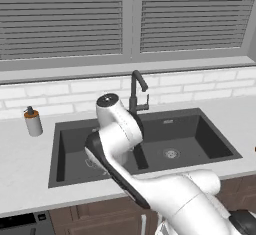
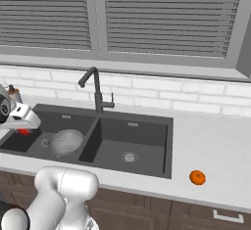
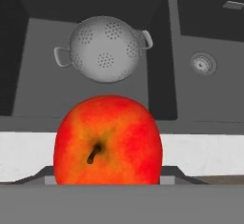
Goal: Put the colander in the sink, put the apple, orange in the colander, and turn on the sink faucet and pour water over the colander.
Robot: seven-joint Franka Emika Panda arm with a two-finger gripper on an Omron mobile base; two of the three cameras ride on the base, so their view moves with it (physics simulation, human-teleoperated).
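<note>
The red apple fills the lower middle of the hand view, held above the sink's front rim. In the right base view my gripper is at the far left, shut on the apple, over the left basin's near-left corner. The silvery colander sits upright in the left basin of the dark sink, ahead of and below the apple. The orange lies on the counter right of the sink. The dark faucet stands behind the divider, spout straight forward over it, with no water running.
A soap dispenser stands on the counter left of the sink. The right basin holds only its round drain. A white tiled wall and window blinds lie behind the faucet.
</note>
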